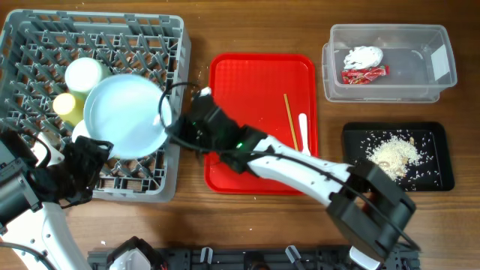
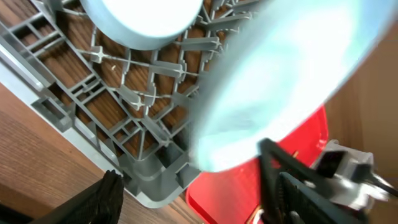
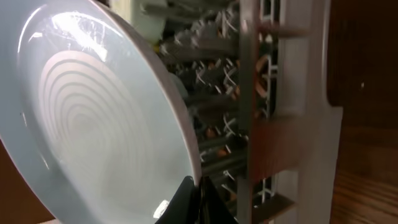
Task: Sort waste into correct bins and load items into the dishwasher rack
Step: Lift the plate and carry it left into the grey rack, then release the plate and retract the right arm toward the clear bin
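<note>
Grey square plastic dishwasher rack (image 1: 30, 45): your right gripper (image 3: 191, 198) pinches one tilted pale blue round plate (image 1: 124, 112) over it.
Clear rectangular plastic tub (image 1: 420, 94): one crumpled white paper napkin (image 1: 364, 56), one red printed wrapper (image 1: 365, 73). Black rectangular plastic tray (image 1: 352, 157): beige rice scraps (image 1: 394, 154). Your left gripper (image 1: 86, 161) gapes, empty.

plate (image 2: 292, 81) blurred and cropped top/right in left wrist view, cropped left/bottom in right wrist, and overhead it covers part of the rack (image 1: 30, 45) floor.

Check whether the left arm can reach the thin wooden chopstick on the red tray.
Probably not: the thin wooden chopstick lies far across the flat red plastic tray, and the right arm, holding the pale blue round plate, blocks the path.
</note>
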Tool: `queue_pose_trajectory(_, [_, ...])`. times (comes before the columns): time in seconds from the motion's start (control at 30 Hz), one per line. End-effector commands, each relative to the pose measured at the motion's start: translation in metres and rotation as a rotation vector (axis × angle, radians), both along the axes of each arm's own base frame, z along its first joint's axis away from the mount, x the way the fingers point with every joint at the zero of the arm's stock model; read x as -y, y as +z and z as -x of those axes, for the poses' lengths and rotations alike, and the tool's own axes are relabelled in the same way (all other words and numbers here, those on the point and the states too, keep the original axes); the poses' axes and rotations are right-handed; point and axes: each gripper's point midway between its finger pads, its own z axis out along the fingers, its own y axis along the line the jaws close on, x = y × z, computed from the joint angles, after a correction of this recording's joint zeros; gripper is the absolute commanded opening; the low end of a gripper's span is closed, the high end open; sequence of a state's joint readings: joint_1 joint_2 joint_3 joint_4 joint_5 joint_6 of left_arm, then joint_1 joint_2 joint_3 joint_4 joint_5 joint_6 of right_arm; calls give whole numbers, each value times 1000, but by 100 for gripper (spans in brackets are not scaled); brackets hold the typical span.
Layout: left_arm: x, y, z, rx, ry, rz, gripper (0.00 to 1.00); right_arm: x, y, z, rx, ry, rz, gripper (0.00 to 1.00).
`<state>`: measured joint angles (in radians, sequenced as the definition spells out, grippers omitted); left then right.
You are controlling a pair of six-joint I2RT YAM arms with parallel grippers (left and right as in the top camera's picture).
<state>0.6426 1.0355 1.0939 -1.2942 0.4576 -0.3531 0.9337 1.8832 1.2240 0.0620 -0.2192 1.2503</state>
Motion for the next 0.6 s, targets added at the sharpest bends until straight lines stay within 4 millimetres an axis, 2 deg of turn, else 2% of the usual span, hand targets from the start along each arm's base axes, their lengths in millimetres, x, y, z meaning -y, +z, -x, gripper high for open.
queue_pose_trajectory(0.0, [3, 7, -3, 35, -12, 10, 76, -10, -17, -7, -22, -16, 20, 4])
queue_pose_trajectory(0.1, [3, 7, -2, 33, -12, 10, 76, -14, -15, -8, -25, 0, 37, 5])
queue_pose_trajectory(0.13, [3, 7, -3, 34, -12, 10, 76, -15, -13, -9, -7, 12, 49, 11])
queue_pose_trajectory(0.17, [3, 7, -3, 34, -12, 9, 76, -16, -9, -10, 15, 30, 59, 23])
queue_pose_trajectory(0.23, [3, 7, -3, 34, -12, 9, 77, -15, 0, -11, 37, 60, 96, 67])
queue_pose_trajectory(0.37, [0, 9, -6, 52, -12, -3, 77, -6, 41, -24, 104, 101, 173, 76])
queue_pose_trajectory(0.43, [-2, 12, -12, 80, -16, -14, 64, 11, 74, -40, 137, 93, 195, 76])
queue_pose_trajectory(0.47, [-1, 14, -15, 95, -22, -13, 51, 21, 86, -46, 143, 78, 199, 77])
queue_pose_trajectory(0.5, [1, 17, -19, 118, -37, -7, 20, 36, 101, -55, 159, 60, 203, 76])
queue_pose_trajectory(0.53, [5, 20, -24, 145, -59, 0, 4, 52, 113, -64, 175, 43, 208, 75])
queue_pose_trajectory(0.57, [9, 23, -28, 169, -83, 3, 4, 67, 123, -71, 188, 26, 214, 75])
